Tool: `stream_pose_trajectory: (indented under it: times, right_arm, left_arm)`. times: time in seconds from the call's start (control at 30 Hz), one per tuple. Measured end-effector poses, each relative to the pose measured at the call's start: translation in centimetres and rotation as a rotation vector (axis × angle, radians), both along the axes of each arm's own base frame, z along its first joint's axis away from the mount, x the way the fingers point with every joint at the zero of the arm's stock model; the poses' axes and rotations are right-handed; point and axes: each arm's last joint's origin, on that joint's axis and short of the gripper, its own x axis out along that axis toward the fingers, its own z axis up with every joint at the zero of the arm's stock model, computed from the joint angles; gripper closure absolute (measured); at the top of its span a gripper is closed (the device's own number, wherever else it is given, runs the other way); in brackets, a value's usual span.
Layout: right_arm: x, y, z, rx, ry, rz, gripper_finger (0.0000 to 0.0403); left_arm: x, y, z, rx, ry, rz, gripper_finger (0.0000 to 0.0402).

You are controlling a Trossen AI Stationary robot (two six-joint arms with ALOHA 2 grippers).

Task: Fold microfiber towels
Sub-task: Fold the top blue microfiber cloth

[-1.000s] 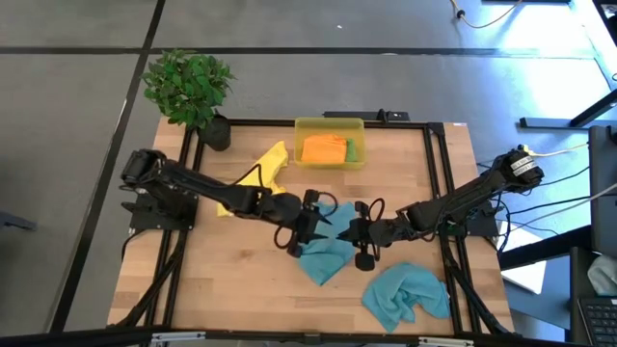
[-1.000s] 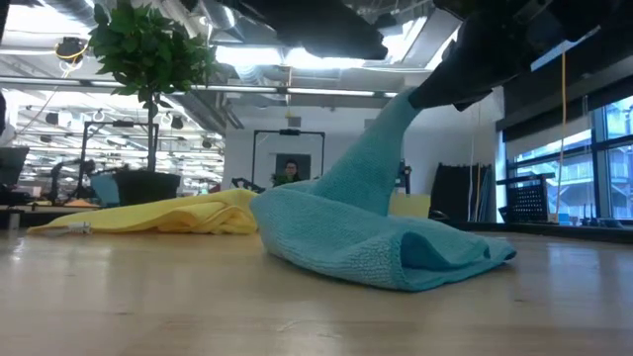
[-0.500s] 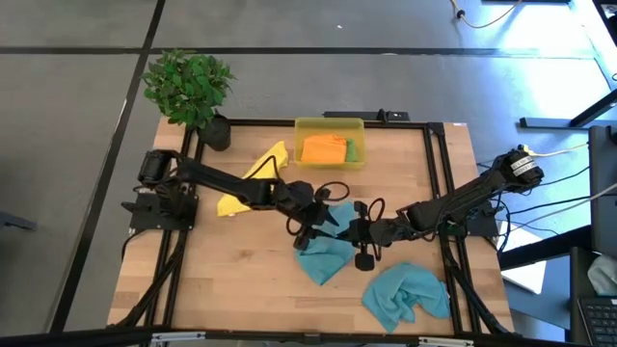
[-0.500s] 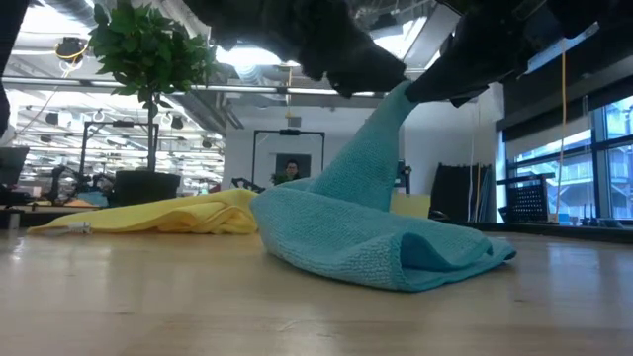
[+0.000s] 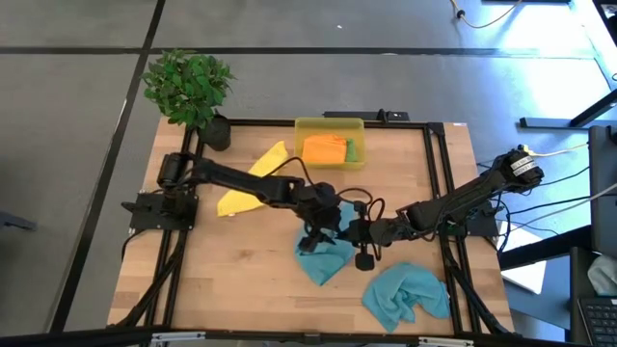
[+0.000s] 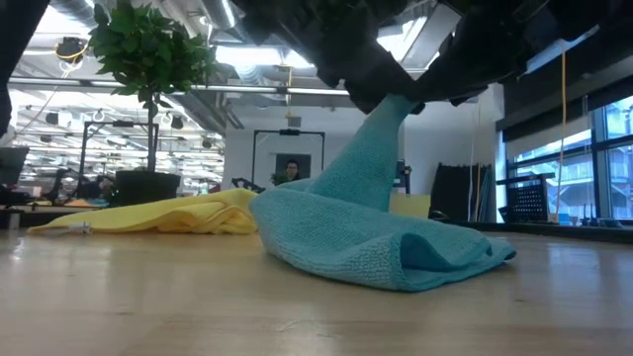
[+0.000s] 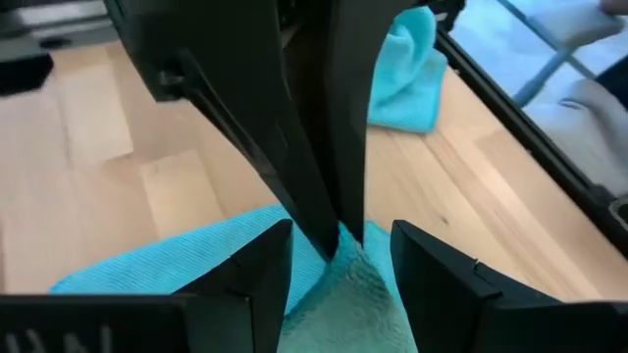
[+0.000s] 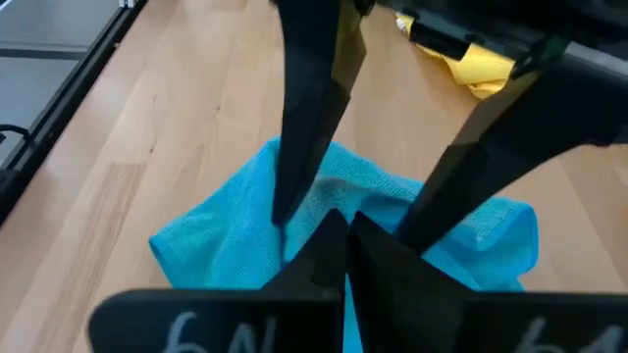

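Mid-table, the right gripper (image 5: pixel 355 231) is pinched tight on a peak of the teal towel (image 5: pixel 323 255), lifting it into a tent while the rest lies on the table (image 5: pixel 241 289). The left gripper (image 5: pixel 323 229) is right there, fingers (image 7: pixel 260 284) spread either side of that same peak. A second teal towel (image 5: pixel 405 294) sits crumpled nearby; the yellow towel (image 5: pixel 253 178) lies behind.

teal towel (image 5: pixel 323 258), yellow towel (image 5: pixel 253 177), orange towel (image 5: pixel 323 148)

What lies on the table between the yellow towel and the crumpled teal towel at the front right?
The other teal towel, pinched by the right pincer, shown in the high view.
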Motion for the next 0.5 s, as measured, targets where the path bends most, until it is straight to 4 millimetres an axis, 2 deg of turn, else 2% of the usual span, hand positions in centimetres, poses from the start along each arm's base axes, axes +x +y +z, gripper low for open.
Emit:
stream_pose_trajectory:
  times: [0.5]
  right_arm:
    - [-0.06, 0.08, -0.08, 0.016, 0.015, 0.029, 0.0396]
  left_arm:
    - [-0.41, 0.75, 0.27, -0.075, 0.034, -0.048, 0.0237]
